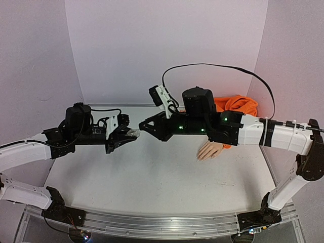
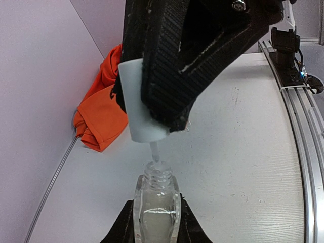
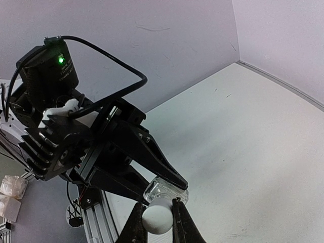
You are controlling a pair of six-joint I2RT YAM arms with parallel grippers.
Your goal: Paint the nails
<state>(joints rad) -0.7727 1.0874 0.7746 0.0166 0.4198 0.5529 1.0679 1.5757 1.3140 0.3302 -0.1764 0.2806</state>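
Over a white table [image 1: 152, 177] with lilac walls [image 1: 152, 45], left claw [image 1: 127, 138] grips the bottle [image 2: 157, 205], right claw [image 3: 158, 216] its cap [image 2: 135, 101].

Pale lilac walls [image 1: 167, 45] around white table [image 1: 152, 177]

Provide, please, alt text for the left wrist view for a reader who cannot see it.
The left tool grips a clear bottle upright while the right tool holds its white cap just above, the brush stem reaching into the open neck. Orange fabric lies on the table behind.
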